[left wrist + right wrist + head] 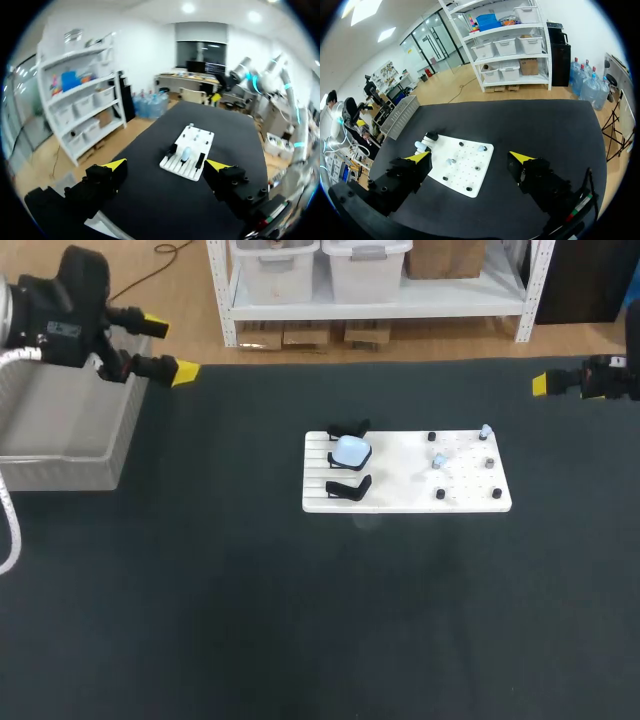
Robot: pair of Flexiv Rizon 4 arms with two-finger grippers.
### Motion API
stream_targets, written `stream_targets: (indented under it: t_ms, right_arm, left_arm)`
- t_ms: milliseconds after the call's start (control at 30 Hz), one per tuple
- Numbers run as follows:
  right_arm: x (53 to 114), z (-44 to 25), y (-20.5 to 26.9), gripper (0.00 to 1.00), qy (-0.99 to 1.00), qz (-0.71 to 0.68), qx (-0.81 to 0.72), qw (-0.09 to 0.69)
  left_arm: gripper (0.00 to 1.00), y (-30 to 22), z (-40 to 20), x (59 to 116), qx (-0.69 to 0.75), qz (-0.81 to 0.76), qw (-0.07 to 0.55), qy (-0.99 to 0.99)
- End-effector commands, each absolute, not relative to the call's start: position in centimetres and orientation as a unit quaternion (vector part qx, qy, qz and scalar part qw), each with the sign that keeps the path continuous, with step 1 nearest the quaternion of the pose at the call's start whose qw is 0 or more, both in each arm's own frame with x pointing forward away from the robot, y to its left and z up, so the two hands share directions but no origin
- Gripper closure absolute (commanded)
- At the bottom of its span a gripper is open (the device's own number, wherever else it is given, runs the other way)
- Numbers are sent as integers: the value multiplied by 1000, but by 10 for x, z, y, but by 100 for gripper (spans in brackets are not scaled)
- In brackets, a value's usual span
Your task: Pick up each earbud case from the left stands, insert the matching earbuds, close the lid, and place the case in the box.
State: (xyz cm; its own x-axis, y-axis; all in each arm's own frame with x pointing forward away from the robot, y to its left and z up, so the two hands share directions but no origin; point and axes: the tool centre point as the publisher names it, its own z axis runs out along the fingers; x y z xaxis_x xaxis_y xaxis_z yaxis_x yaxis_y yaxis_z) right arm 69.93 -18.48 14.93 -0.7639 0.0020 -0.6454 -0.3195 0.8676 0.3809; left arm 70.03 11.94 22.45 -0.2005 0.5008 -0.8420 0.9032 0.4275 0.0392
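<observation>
A white board lies mid-table. Three black stands line its left end; the middle one bears a pale blue earbud case, lid shut, while the other two stands are bare. Two pale blue earbuds sit on pegs at the board's right end. My left gripper hangs open above the grey box at the far left. My right gripper is open at the far right edge. Both are well away from the board. In the wrist views the case lies far ahead of the open fingers.
The grey box stands at the table's left edge, partly under my left arm. Several small black pegs dot the board's right half. Dark table surface surrounds the board on all sides.
</observation>
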Motion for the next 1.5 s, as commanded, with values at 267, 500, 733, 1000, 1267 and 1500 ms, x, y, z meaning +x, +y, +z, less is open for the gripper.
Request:
stream_targets:
  t_ms: [267, 500, 733, 1000, 1267, 1500]
  right_arm:
    - [699, 150, -185, 0, 908, 242, -88, 332]
    - [699, 150, -185, 0, 908, 242, -88, 332]
    - [699, 150, -185, 0, 908, 242, -88, 332]
    - [699, 150, -185, 0, 908, 242, -88, 332]
    - [699, 150, -185, 0, 908, 242, -88, 332]
    - [699, 150, -185, 0, 908, 242, -88, 332]
  left_arm:
    - [0, 99, 222, 709, 576, -285, 413, 645]
    - [0, 86, 214, 709, 605, -314, 381, 625]
    - [0, 66, 180, 715, 600, -306, 371, 640]
    - [0, 55, 160, 711, 622, -339, 351, 612]
    - [0, 45, 131, 719, 644, -369, 309, 595]
    - [0, 36, 115, 724, 647, -379, 301, 588]
